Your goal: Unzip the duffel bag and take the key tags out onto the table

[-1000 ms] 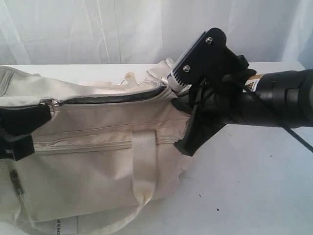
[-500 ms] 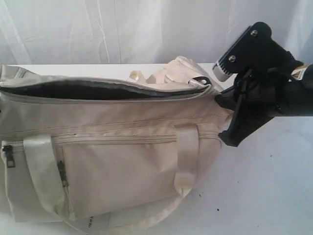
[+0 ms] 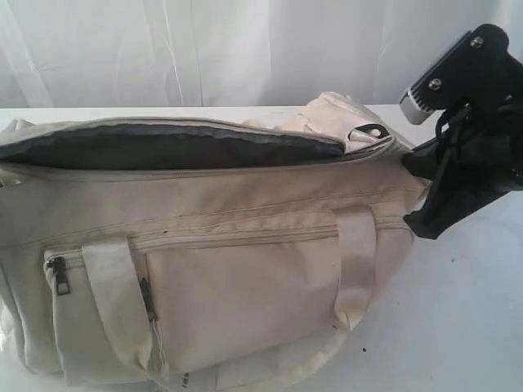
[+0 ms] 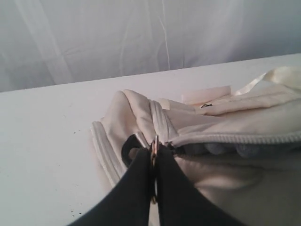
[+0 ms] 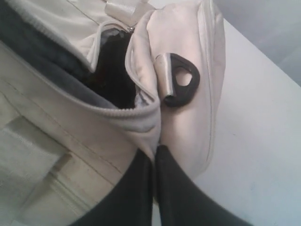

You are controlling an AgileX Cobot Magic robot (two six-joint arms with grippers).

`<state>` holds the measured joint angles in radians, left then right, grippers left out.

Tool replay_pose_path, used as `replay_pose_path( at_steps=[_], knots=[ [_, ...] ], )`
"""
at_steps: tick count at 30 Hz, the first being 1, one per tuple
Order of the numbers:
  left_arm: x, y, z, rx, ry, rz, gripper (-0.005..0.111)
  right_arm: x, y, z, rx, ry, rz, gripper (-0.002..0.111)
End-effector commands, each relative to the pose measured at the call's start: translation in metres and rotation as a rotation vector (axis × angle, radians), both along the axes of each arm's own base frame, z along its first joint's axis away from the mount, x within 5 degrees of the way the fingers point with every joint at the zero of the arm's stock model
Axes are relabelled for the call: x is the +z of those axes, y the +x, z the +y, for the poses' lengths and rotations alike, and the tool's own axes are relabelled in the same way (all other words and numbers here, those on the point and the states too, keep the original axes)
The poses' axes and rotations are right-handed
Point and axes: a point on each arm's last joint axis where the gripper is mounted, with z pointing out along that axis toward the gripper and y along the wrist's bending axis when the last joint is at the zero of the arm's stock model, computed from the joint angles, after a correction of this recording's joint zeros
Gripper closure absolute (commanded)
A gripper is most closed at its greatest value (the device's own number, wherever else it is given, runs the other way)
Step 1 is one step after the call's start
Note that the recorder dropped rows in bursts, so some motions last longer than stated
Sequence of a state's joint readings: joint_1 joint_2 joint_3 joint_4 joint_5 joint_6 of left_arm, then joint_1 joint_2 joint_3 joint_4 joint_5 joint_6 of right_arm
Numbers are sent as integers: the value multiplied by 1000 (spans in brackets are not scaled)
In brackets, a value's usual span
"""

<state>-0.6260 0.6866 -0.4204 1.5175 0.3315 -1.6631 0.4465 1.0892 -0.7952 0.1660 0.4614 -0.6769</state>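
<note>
**rigwatcher:** so where are the key tags? The zip on the duffel bag [image 3: 245, 278] looks run open, with grey lining showing all along the mouth [image 3: 163, 151]. I can't spot a single coloured tag in any view though.

**benchmonkey:** same here. Nothing on the table [image 3: 466, 327] either, so my guess is they're down inside. The bag lies lengthwise, roughly parallel to the table's far edge, and each arm has one end of it. The left gripper [image 4: 154, 157] is clamped on what looks like a metal pull [image 4: 154, 143] at its end of the zip. The right gripper [image 5: 154, 157] is pinched tight on the fabric seam at the other end, near that black loop [image 5: 182, 84].

**rigwatcher:** which one goes in then?

**benchmonkey:** the mouth runs along the bag's long axis, between the two grippers. So either one would have to let go, come inward along that line, then dip down. In the right wrist view the dark hollow sits just beside the right gripper, so I'd bet right is nearer. No telling how deep the tags are.
</note>
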Motion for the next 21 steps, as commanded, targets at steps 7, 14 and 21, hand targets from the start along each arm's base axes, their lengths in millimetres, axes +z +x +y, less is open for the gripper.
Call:
replay_pose_path(
  at_steps=[7,14,21],
  knots=[
    [6,-2,-1,-86,191,-46,107,32,-13,-17,-52,56,-176,78],
    [6,-4,-11,-194,164,-58,107,39,-31,5,76,175,-157,52],
    [9,-12,-33,-450,165,-111,107,35,-55,51,496,124,-230,51]
  ],
)
